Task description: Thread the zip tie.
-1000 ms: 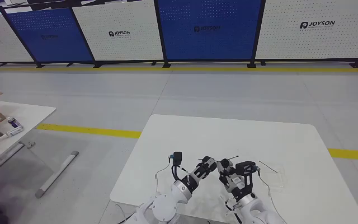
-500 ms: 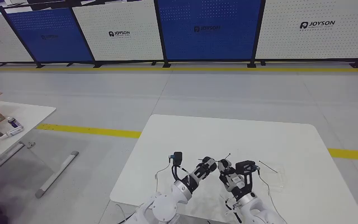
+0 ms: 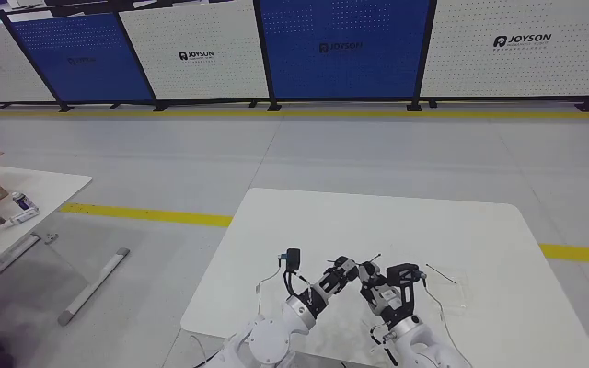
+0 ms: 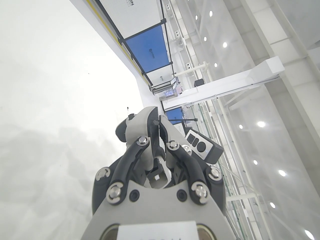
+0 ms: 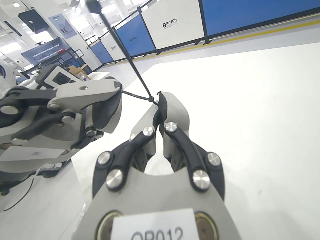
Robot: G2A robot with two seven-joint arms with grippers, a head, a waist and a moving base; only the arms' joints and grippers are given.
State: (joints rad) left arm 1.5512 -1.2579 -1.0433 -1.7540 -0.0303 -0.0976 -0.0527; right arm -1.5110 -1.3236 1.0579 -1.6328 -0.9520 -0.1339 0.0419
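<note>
Top view: near the front edge of the white table [image 3: 386,221], the left gripper [image 3: 348,268] and the right gripper [image 3: 369,271] meet almost tip to tip. The zip tie [image 3: 374,258] shows as a thin black line slanting away from where they meet. Another thin dark strand [image 3: 438,272] lies on the table further to the right, well apart from both grippers.

Left wrist view: the left gripper's fingers [image 4: 147,118] are drawn together, with a small black bit of the zip tie nipped at their very tips.

Right wrist view: the right gripper's fingers [image 5: 175,108] are pressed together on the zip tie. From their tips 2 stretches of it run out. The long 1 rises to its blurred head [image 5: 93,2]. The short 1 crosses to the left gripper's tips just beside, which are clamped on it
</note>
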